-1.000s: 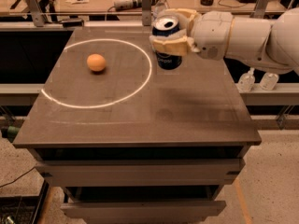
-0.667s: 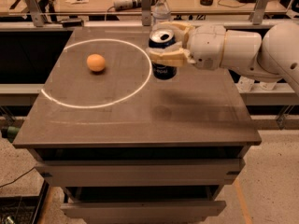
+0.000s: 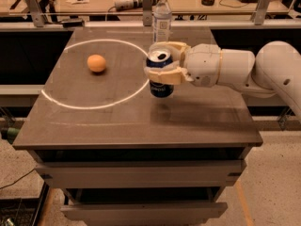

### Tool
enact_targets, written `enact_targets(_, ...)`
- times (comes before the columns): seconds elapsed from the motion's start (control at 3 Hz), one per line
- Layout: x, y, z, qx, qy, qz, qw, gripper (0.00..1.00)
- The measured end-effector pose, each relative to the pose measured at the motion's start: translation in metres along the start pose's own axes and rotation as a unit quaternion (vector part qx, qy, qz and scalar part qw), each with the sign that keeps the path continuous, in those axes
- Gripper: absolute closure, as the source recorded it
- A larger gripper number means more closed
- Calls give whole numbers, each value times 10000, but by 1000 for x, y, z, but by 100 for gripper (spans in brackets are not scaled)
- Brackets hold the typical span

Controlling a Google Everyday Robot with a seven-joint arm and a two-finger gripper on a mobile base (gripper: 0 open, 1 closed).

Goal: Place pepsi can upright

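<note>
at the ring's (image 3: 94,107) right edge, the gripper (image 3: 158,60) clasps the can (image 3: 161,87) upright, its base on or just above the table (image 3: 117,126). what seems left: settle it and let go.

The gripper (image 3: 161,61), stretched in from the right edge and clasping the pepsi can (image 3: 161,86), blocks the desk's (image 3: 141,126) middle, a bottle (image 3: 162,18) stands behind it at the far edge, an orange (image 3: 96,63) lies toward the left edge, and the near strip lies open.
</note>
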State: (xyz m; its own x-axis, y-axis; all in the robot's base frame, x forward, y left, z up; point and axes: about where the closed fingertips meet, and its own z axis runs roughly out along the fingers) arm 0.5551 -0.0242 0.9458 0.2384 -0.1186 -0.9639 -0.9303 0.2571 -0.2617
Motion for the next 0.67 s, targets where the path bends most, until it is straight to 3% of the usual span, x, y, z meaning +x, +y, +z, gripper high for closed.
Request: enact_targets(0.67,16,16,3,-59,-5,399,9992,100)
